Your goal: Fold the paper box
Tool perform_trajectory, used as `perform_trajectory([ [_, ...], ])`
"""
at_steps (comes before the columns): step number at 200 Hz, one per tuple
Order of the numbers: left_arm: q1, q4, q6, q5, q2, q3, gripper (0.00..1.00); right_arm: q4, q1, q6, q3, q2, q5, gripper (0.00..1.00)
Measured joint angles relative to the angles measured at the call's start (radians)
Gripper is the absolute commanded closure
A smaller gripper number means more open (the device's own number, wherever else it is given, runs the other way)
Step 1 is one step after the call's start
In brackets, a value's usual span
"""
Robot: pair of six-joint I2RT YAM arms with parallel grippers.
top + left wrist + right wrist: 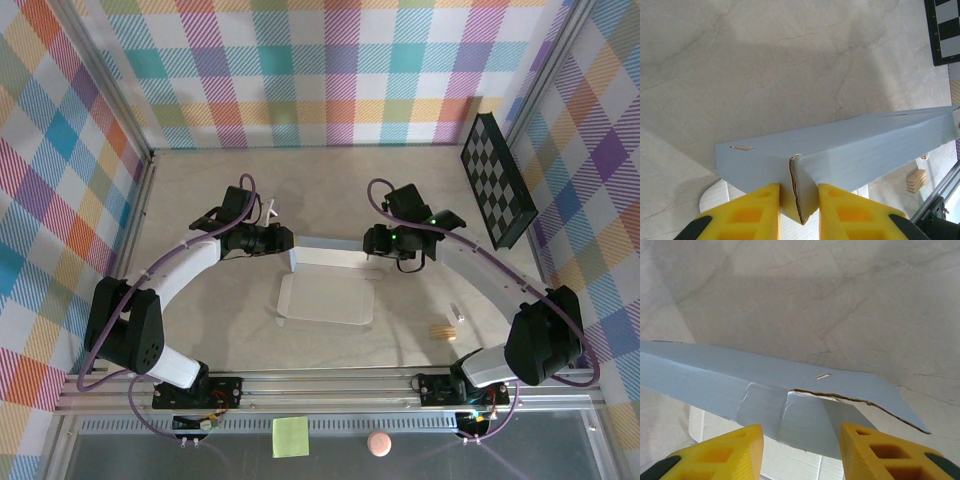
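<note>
Paper box (865, 145) corner in left gripper (799, 190)

Top view: bright, even overhead light flooding tabletop (200, 210); arms throwing faint, soft shadows; focus looking crisp; wall lines leaning outward toward frame edges. Left wrist view: box (855, 145) dropping broad, soft-edged shadow over tabletop beyond it; left claw (799, 187) blurring slightly close to lens. Right wrist view: looking dimmer; grey shadow band lying across tabletop behind box.
</note>
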Motion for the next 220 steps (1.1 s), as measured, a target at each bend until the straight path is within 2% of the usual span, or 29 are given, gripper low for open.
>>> perform_trajectory([
  [34,0.000,0.000,0.000,0.000,0.000,0.000,0.78,0.066,-0.005,0.041,-0.031,0.000,-0.061,0.58],
  [104,0.002,0.000,0.000,-0.016,-0.015,-0.011,0.79,0.249,-0.014,0.148,-0.102,0.009,-0.151,0.69],
  [148,0.004,-0.008,-0.008,-0.043,-0.062,-0.045,0.79,0.346,-0.029,0.184,-0.109,0.034,-0.183,0.85],
  [166,0.005,-0.008,-0.016,-0.052,-0.074,-0.054,0.80,0.372,-0.033,0.188,-0.109,0.040,-0.192,0.88],
  [180,0.008,-0.007,-0.024,-0.055,-0.079,-0.059,0.81,0.382,-0.033,0.188,-0.109,0.043,-0.192,0.86],
  [197,0.010,0.004,-0.036,-0.056,-0.085,-0.068,0.81,0.384,-0.040,0.177,-0.109,0.044,-0.192,0.74],
  [220,0.019,0.043,-0.064,-0.056,-0.106,-0.101,0.82,0.374,-0.047,0.159,-0.110,0.044,-0.190,0.65],
])
